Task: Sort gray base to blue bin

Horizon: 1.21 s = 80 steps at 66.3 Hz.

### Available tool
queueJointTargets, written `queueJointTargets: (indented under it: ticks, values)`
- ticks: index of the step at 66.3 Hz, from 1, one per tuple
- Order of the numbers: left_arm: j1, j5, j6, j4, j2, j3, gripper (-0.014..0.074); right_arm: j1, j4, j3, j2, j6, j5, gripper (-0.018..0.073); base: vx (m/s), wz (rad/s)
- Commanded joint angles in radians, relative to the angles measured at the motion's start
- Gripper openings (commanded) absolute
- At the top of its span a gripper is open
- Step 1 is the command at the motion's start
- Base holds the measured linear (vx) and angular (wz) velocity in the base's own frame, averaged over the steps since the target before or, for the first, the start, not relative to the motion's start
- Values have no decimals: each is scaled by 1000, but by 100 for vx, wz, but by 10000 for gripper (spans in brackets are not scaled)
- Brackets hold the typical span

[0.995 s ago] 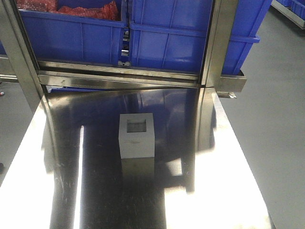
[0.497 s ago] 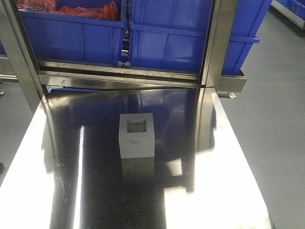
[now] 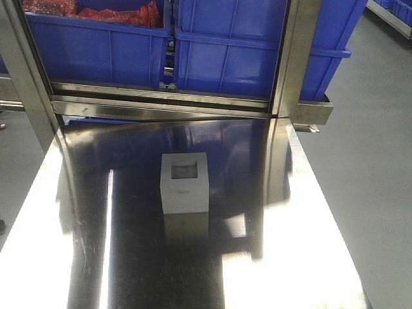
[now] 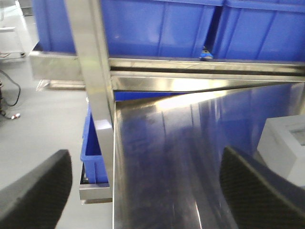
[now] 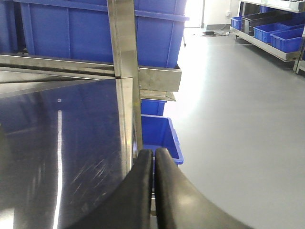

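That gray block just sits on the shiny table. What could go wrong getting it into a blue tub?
The gray base stands on a slick, mirror-like table. If the open left gripper meets it off-centre, it might slide instead of being gripped.
The steel post and rail stand in front of the blue bin, so the lifted block could knock them.
The neighbouring bin, holding red items, looks alike, so a wrong drop is possible.

The gray base (image 3: 185,193) is pale, the blue bin (image 3: 225,58) vivid, the table (image 3: 129,257) silvery.
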<state>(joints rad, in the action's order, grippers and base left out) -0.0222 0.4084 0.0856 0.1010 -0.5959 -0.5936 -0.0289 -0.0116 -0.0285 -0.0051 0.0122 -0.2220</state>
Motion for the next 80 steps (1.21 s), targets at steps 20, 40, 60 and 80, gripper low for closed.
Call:
queueJointTargets:
  ticks: [20, 40, 60, 80]
  values:
    - [199, -81, 206, 187, -506, -349, 584, -3, 5, -1, 18, -12, 72, -5, 0, 0]
    - [423, -55, 39, 82, -881, -588, 582, -3, 5, -1, 18, -12, 72, -5, 0, 0]
    - [494, 158, -230, 14, -1175, -867, 582, -3, 5, -1, 18, -12, 72, -5, 0, 0]
    - [493, 239, -285, 8, -1274, -935, 582, -3, 5, -1, 18, -12, 72, -5, 0, 0]
